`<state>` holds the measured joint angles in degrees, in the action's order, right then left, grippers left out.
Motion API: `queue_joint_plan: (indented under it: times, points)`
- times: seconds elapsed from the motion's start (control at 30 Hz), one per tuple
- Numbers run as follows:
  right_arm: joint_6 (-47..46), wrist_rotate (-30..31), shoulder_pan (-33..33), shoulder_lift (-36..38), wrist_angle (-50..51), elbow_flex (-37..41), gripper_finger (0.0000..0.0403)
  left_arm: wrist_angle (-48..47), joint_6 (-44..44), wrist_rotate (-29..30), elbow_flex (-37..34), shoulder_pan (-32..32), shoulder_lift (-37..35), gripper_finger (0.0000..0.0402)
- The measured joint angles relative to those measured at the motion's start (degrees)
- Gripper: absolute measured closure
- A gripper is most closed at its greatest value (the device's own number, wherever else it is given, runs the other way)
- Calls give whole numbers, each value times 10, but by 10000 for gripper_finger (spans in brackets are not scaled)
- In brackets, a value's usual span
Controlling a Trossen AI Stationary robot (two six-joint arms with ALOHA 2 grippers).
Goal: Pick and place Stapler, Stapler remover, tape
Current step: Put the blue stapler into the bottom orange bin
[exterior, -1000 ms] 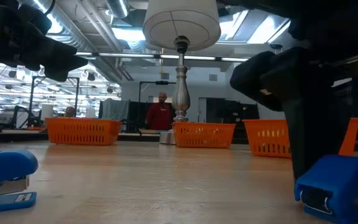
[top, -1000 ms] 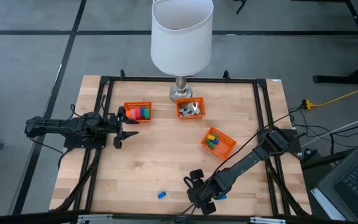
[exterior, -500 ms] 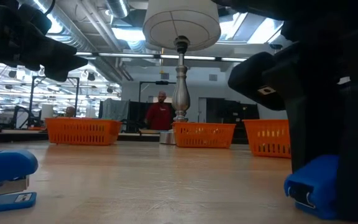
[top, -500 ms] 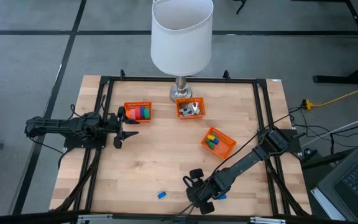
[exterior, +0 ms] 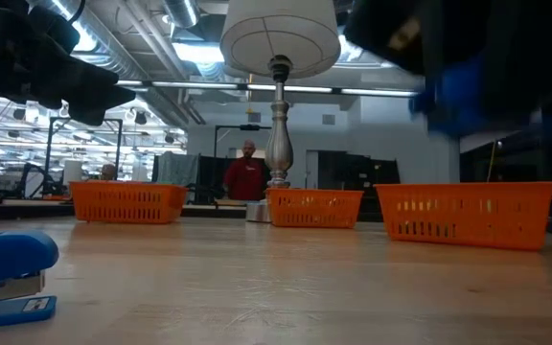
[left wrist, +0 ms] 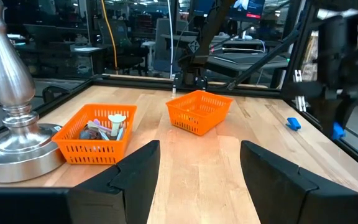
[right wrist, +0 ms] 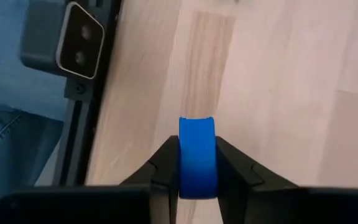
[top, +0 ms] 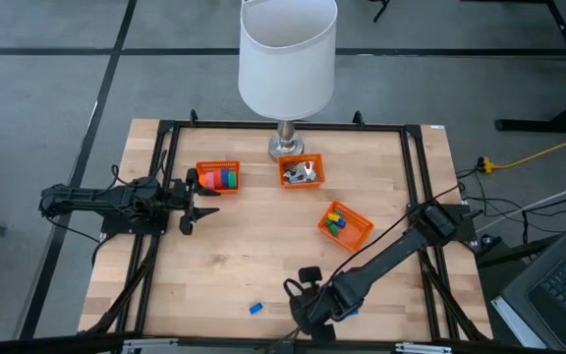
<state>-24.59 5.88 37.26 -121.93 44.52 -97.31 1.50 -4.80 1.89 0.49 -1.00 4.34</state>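
Left gripper (top: pixel 200 202): parked at the table's left side beside the tape basket, jaws standing wide, nothing between them; the left wrist view shows both fingers apart over bare wood.

Tape basket (top: pixel 218 177): orange basket at rear left, holding the bright tape rolls (top: pixel 225 179), pink, red and orange among them.

Second stapler (top: pixel 255 308): blue, lying on the wood near the front edge, well apart from every basket; not yet handled.

Middle basket (top: pixel 302 172): orange, just in front of the lamp base (top: pixel 285 149); holds pale silvery pieces, too small to identify.

Right gripper (top: pixel 308 313): at the front edge, jaws closed narrow on a blue stapler (right wrist: pixel 197 158), clamped across its width between both fingers.

Change noted: a second ago the jaws stood partly open around this stapler as it sat on the table; they have since closed, and in the low view the blue body (exterior: pixel 463 91) now hangs high above the wood. Judgement: grasp made and lift begun; transport to a basket is the step that follows.

Right basket (top: pixel 345 225): orange, set at an angle toward mid-right; holds small blue, green and yellow staplers. Judged the likely destination, being nearest.

Background: a person in red is visible beyond the table in the low view, clear of the work.
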Motion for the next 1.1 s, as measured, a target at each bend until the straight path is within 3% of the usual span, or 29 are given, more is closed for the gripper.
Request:
queue_joint_plan:
  times: [0.27,0.47,0.8,1.1]
  points:
    - [-5,54,0,8,179,-96,332,0,0,0,0,0,0,183]
    - [-35,110,1,74,221,-79,332,0,0,0,0,0,0,183]
    - [-128,230,4,205,229,32,328,0,0,0,0,0,0,183]
    - [-289,258,4,327,176,226,325,0,0,0,0,0,0,183]
